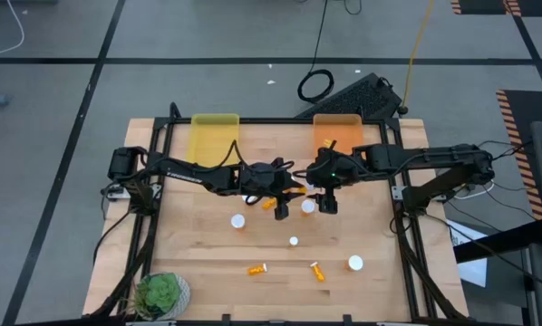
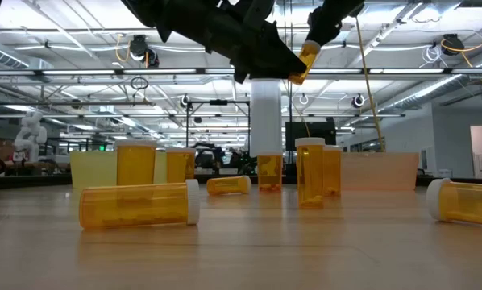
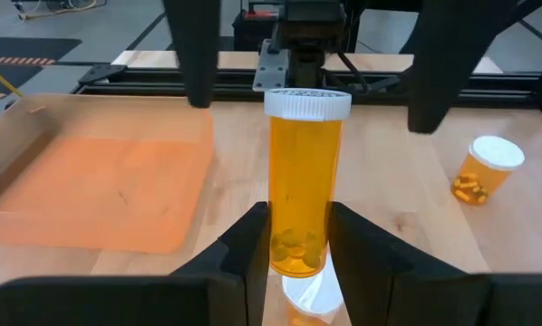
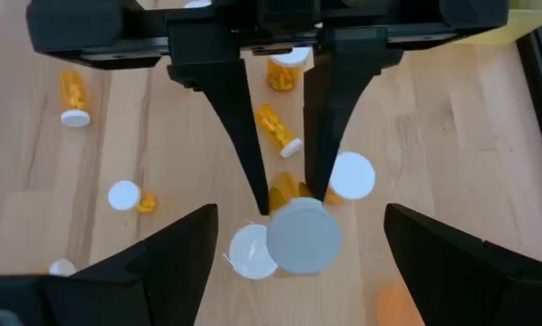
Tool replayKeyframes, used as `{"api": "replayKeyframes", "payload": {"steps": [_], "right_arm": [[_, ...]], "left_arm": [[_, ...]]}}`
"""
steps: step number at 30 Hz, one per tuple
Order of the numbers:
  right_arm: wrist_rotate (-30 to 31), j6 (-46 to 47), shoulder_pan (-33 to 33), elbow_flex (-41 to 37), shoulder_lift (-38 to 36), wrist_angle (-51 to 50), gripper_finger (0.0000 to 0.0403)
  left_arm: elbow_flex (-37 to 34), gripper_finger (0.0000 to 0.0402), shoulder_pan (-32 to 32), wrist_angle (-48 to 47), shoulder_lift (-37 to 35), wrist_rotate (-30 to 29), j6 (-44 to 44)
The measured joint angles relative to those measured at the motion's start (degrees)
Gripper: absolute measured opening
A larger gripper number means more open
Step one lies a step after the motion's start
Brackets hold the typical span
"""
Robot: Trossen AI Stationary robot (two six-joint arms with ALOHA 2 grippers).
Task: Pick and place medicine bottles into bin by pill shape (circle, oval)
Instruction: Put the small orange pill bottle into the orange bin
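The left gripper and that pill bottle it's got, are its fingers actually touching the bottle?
Touching. The left wrist view shows the left gripper with both fingers pressed against the sides of the upright medicine bottle, no gap either side.

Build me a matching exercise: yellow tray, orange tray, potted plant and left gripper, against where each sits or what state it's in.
Things:
1. yellow tray
2. orange tray
3. potted plant
4. left gripper

Place or state (places as in the high view):
A. shut on a medicine bottle
B. top edge, right half
C. bottom left corner
D. top edge, left half

Pairs: 1-D, 2-B, 3-C, 4-A
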Motion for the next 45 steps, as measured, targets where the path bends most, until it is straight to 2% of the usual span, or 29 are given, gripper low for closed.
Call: {"api": "replayKeyframes", "payload": {"steps": [12, 18, 26, 39, 45], "right_arm": [[0.0, -0.2, 0.0, 0.0, 0.0, -0.1, 0.0203], [-2.5, -0.2, 0.0, 0.0, 0.0, -0.1, 0.0163], [-2.6, 0.0, 0.0, 0.0, 0.0, 0.0, 0.0118], [-2.6, -0.1, 0.0, 0.0, 0.0, 0.0, 0.0126], [-1.4, 0.0, 0.1, -0.1, 0.0, -0.1, 0.0165]], "left_arm": [[0.0, 0.0108, 0.0, 0.1, 0.0, 0.0, 0.0], [0.0, 0.0108, 0.0, 0.1, 0.0, 0.1, 0.1], [0.0, 0.0108, -0.1, 0.1, 0.0, 0.3, 0.2], [0.0, 0.0108, -0.2, 0.3, 0.0, 0.2, 0.0], [0.0, 0.0108, -0.2, 1.7, 0.0, 0.0, 0.0]]}}
